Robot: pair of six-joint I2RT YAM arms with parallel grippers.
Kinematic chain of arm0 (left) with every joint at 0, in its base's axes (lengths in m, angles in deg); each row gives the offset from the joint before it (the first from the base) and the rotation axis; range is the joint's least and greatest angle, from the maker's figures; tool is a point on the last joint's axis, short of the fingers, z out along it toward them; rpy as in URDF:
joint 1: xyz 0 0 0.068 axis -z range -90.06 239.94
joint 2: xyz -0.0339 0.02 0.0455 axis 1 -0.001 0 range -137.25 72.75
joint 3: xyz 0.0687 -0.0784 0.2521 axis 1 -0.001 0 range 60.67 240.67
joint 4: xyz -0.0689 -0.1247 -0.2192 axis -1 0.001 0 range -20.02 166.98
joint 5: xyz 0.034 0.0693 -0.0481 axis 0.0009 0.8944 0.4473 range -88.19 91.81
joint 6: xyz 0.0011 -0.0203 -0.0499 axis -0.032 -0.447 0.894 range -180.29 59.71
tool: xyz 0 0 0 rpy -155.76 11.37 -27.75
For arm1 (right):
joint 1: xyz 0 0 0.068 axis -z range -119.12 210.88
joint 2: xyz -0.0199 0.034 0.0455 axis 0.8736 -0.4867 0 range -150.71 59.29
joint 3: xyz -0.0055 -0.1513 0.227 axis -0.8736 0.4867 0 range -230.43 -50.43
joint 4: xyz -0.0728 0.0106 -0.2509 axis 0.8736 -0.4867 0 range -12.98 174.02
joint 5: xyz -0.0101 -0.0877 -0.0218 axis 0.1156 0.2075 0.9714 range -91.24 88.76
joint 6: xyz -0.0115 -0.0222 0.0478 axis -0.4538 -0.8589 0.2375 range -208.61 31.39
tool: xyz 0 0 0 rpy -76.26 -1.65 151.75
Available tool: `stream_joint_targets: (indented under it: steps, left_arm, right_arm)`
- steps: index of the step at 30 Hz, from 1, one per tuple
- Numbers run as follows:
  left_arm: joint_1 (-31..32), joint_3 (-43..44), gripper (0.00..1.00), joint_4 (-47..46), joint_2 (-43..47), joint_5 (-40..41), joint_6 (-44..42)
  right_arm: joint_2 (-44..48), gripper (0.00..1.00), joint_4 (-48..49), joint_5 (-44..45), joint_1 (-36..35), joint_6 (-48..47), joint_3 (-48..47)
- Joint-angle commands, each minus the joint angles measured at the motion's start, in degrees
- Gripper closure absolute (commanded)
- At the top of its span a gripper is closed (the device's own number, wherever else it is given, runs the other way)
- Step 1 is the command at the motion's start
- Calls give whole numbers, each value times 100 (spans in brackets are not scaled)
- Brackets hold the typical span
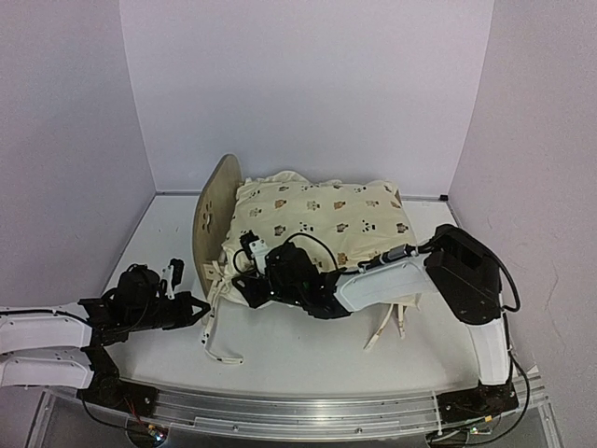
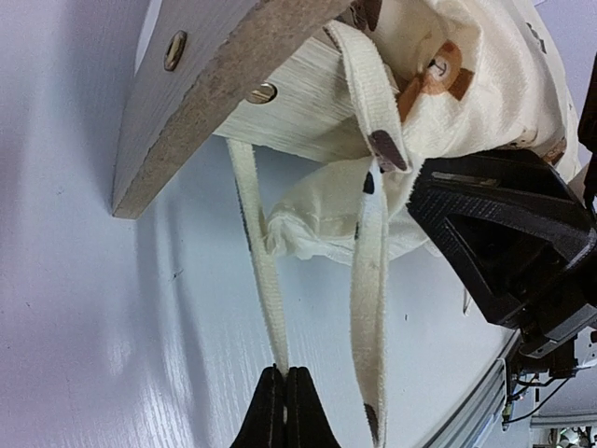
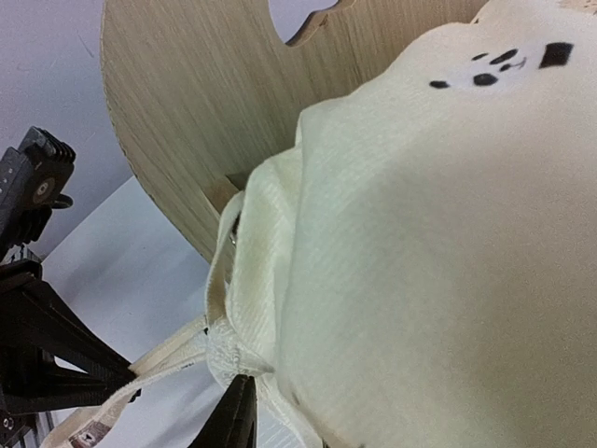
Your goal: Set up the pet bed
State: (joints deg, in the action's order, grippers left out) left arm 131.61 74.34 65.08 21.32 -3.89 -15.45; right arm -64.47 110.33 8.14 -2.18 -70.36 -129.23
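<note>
the pet bed [image 1: 213,224] stands left of centre on the worktop [image 1: 308,350]. only its arched wooden headboard [image 3: 187,121] and a wooden crosspiece at its foot show, and most of the rest of the frame is hidden under a cream animal-print cushion [image 1: 322,217] piled against it. a cream tie strap [image 2: 263,271] runs down from the cushion's corner by the headboard's foot, with a wider strap [image 2: 369,280] hanging beside it. further right, loose ties [image 1: 387,329] lie on the worktop under the right arm, which stretches across the cushion's front edge and blocks it from above. the worktop is white and faintly grained, with a metal rail [image 1: 308,411] along the near edge and plain pale walls [image 1: 308,84] on three sides. the left end effector [image 2: 284,399], low at the left, has its fingers pressed together, clamped on the end of the tie strap. the right end effector [image 1: 244,273] sits at the cushion's corner just beside the headboard. one dark finger [image 3: 233,420] touches the fabric, but i cannot tell whether its fingers are apart or together.
</note>
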Motion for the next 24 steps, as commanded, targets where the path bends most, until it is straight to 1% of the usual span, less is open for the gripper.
stream_joint_targets:
  steps: [1, 7, 12, 17, 20, 24]
  left_arm:
    - [25, -50, 100, 164, 53, -48, -87]
    - [26, -31, 100, 204, -112, -56, -78]
    - [28, -41, 100, 273, -77, -221, 32]
    - [43, 125, 100, 787, 251, -294, 103]
    - [47, 318, 100, 1127, 355, -198, 63]
    - [52, 493, 100, 1302, 416, -222, 50]
  right_arm:
    - [-407, 73, -307, -23, 180, -132, -572]
    - [-571, 71, -328, 119, 224, -427, -994]
    - [-620, 70, -510, 0, 351, -496, -1557]
    - [-892, 68, -785, -296, 521, -606, -2162]
    - [-732, 67, -812, -396, 540, -682, -2150]
    - [-309, 66, -816, -432, 543, -651, -1810]
